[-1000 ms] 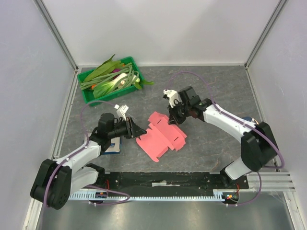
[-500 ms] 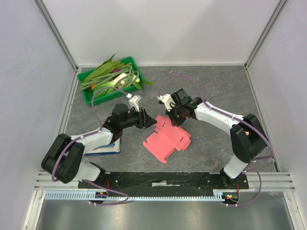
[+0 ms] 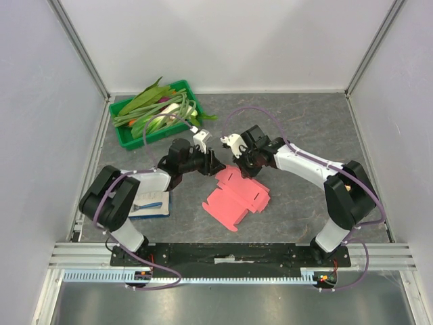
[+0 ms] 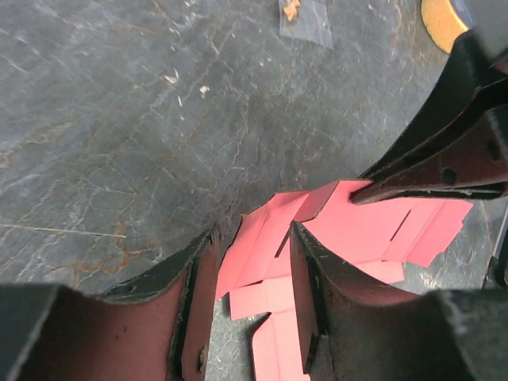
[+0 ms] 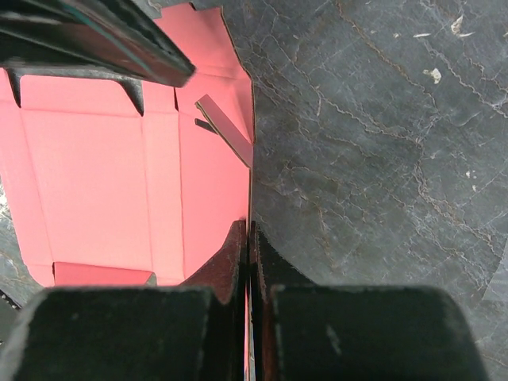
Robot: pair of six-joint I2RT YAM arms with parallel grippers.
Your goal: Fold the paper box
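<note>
The pink-red paper box [image 3: 237, 198] lies mostly flat on the dark table, its far edge lifted. My right gripper [image 3: 242, 169] is shut on that far edge; in the right wrist view the thin card runs straight between the closed jaws [image 5: 251, 232]. My left gripper [image 3: 215, 164] hovers at the box's far left corner with its fingers apart. In the left wrist view the box [image 4: 262, 246] shows in the gap of the left gripper [image 4: 254, 232], and neither pad presses on it. The right gripper's fingers [image 4: 429, 171] pinch a flap just beyond.
A green tray [image 3: 124, 132] of leafy vegetables stands at the back left. A white-and-blue booklet [image 3: 150, 203] lies under my left arm. A small clear bag [image 4: 305, 14] lies on the table beyond the box. Grey walls close in three sides.
My left arm has reached right and forward to the box's far corner and its jaws have opened. The right gripper has barely moved, still holding the box's edge.
</note>
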